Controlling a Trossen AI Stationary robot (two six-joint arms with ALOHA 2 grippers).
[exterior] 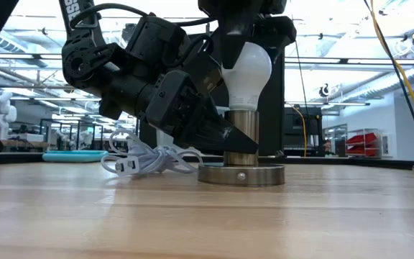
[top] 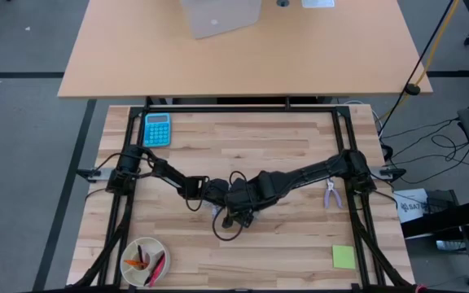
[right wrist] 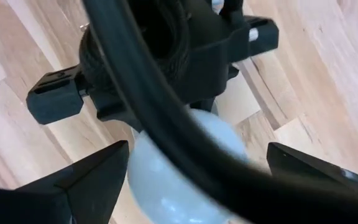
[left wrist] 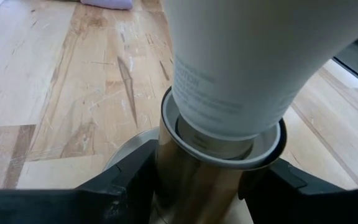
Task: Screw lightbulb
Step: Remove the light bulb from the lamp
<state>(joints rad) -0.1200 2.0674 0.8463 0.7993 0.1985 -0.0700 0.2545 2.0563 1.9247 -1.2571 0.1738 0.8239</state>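
The white lightbulb (exterior: 247,70) stands upright with its narrow end down in the brass socket tube (exterior: 241,133), which rises from a round flat metal disc (exterior: 241,175) on the table. My left gripper (exterior: 221,135) is shut on that tube from the left. My right gripper (exterior: 244,34) comes down from above and is shut around the bulb's globe (right wrist: 166,180). In the high view both grippers meet at the table's middle (top: 236,202) and hide the bulb. The left wrist view shows the bulb's neck (left wrist: 229,93) inside the tube's white collar (left wrist: 272,146). My left gripper pinches the brass socket tube (left wrist: 191,180) between its two fingers (left wrist: 126,180), one on each side, below the collar. The fingers come slanting down from the table's left, across the upright tube. The disc stays flat on the table. My right gripper holds the globe's upper part (exterior: 237,57) between its two fingers (right wrist: 101,168), coming from above and pointing down. A black cable (right wrist: 185,143) hides part of the far finger's contact. The bulb stands upright, its base in the socket.
A white coiled cable with a plug (exterior: 146,160) lies beside the disc, to its left in the low view. A blue calculator (top: 157,129) lies at the far left, a bowl with small items (top: 143,260) near left, pliers (top: 330,194) at the right, a green note (top: 344,257) near right.
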